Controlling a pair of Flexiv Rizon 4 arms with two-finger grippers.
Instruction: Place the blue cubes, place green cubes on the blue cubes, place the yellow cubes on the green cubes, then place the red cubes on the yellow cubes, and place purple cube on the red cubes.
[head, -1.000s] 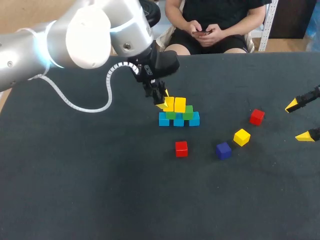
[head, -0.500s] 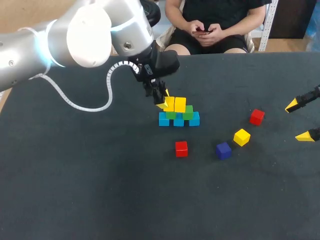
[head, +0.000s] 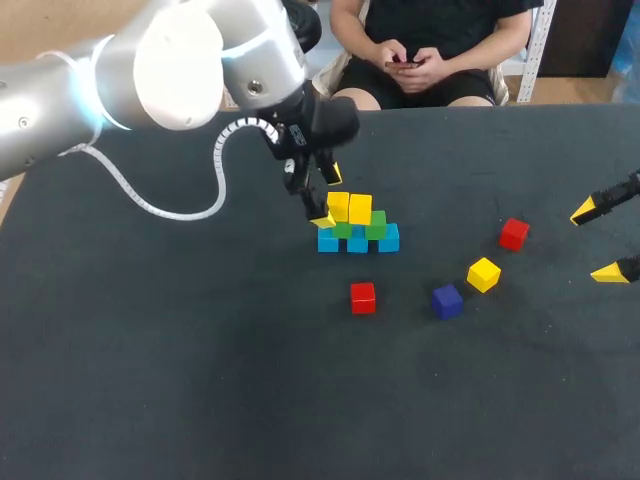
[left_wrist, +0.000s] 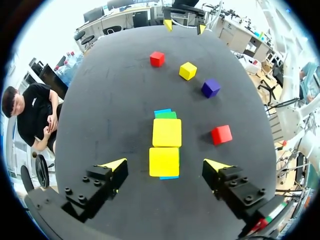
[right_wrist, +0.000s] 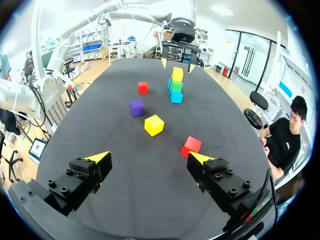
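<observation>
A: Left gripper (head: 327, 196), state?
B: Released. Fingers spread wide, grasping nothing. It hangs over the stack (head: 357, 226), one yellow tip out on each side of the top cubes. In the left wrist view both tips are apart from them.
A: Stack layout?
B: Three blue cubes (head: 357, 243) in a row on the table (head: 200, 350). Two green cubes (head: 376, 224) sit on the blues. Two yellow cubes (head: 360, 209) sit side by side on the greens.
A: Loose pieces?
B: Four, all flat on the table. The first red cube (head: 363, 297) is in front of the stack, near it but apart. The purple cube (head: 447, 300) is to that one's right. The loose yellow cube (head: 483, 274) is just beside the purple. The second red cube (head: 514, 234) is farther right, well apart from the stack.
A: Right gripper (head: 597, 241)?
B: Also released, jaws wide, nothing between them. It sits at the table's right edge, well apart from the stack. In the right wrist view the second red cube and the loose yellow cube lie closest ahead of it. The purple cube and first red cube are farther on, and the stack is beyond those, under the left gripper.
</observation>
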